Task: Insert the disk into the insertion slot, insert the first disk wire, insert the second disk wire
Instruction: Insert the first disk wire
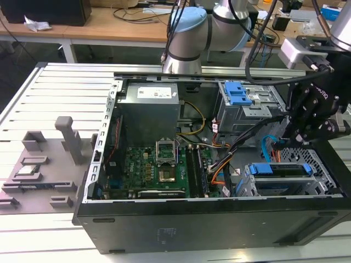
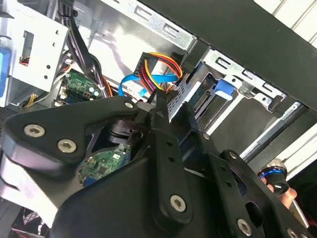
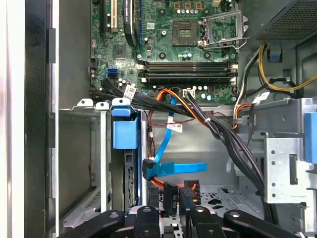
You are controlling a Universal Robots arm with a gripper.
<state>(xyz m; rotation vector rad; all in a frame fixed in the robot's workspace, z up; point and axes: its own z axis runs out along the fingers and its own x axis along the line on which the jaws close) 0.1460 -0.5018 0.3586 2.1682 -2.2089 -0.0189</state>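
- Bearing a white printed label [image 1: 155, 93] whose wording cannot be made out, a grey metal power supply box [image 1: 148, 118] sits inside the open black computer case [image 1: 192, 224]
- In the first wrist view a small white tag [image 3: 130, 91] clings to a thick black cable bundle [image 3: 230, 141]; its print is unreadable too
- The black two-fingered tool [image 1: 286, 143] reaches down into the case at the exterior view's right, just above the drive cage
- In the second wrist view the tool [image 2: 161, 106] has its fingers drawn almost together, pinching the black plug of a disk wire with red, yellow and orange strands [image 2: 157, 69]
- The disk [image 1: 282, 182], a flat silver hard drive in a bright blue plastic carrier, lies inside the insertion slot [image 1: 326, 178], a silver perforated sheet-metal cage; its blue handle faces the green motherboard [image 1: 159, 170]
- A bright blue flat disk wire [image 3: 176, 167] ends in an angled plug against the disk [image 3: 124, 133], just beside the held plug; whether it is seated I cannot tell
- A taller grey metal bay with a blue latch [image 1: 237, 93] stands beyond the cage
- The case lies on its side on a slatted aluminium tabletop [image 1: 60, 87], with grey plastic fixtures [image 1: 38, 164] at the exterior view's left
- Behind it rise the arm's pale blue-capped joints [image 1: 192, 38] and wooden tabletops [image 1: 109, 27] strewn with cables
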